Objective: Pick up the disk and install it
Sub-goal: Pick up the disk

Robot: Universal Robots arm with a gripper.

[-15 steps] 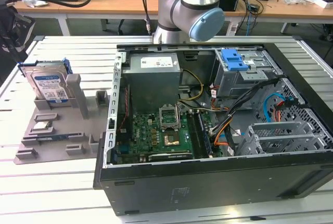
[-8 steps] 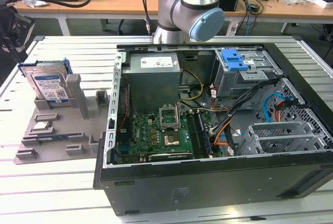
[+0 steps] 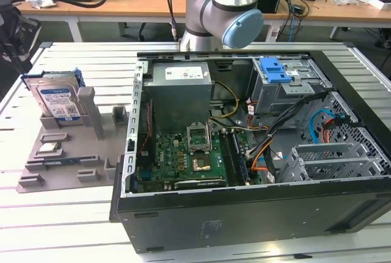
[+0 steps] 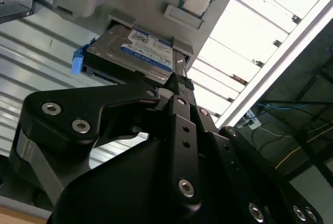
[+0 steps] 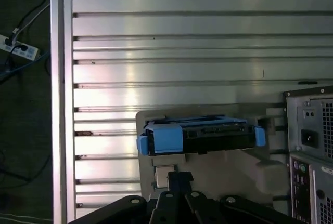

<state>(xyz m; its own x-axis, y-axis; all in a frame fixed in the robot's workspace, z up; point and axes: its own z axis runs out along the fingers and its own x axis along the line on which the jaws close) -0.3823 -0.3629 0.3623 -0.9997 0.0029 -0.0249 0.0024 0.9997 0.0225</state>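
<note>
The disk point(image 3: 58, 101), silver with a white-and-blue label and a blue frame, stands tilted in a grey holder point(image 3: 67, 159) at the exterior view's left, beside the open computer case point(image 3: 244, 153). In the first wrist view the disk point(image 5: 197, 138) is seen edge-on, with my gripper point(image 5: 180, 178) close to it but apart from it. In the second wrist view the label side of the disk point(image 4: 140, 52) shows just past my gripper point(image 4: 179, 81). The fingers are shut with nothing between them.
A small silver chip point(image 3: 49, 148) lies on the holder near the disk. Inside the case are a grey metal box point(image 3: 180, 80), a green board point(image 3: 183, 159), cables and a drive bay with a blue latch point(image 3: 275, 71). The ribbed metal table point(image 5: 182, 26) ends at an edge point(image 5: 60, 104).
</note>
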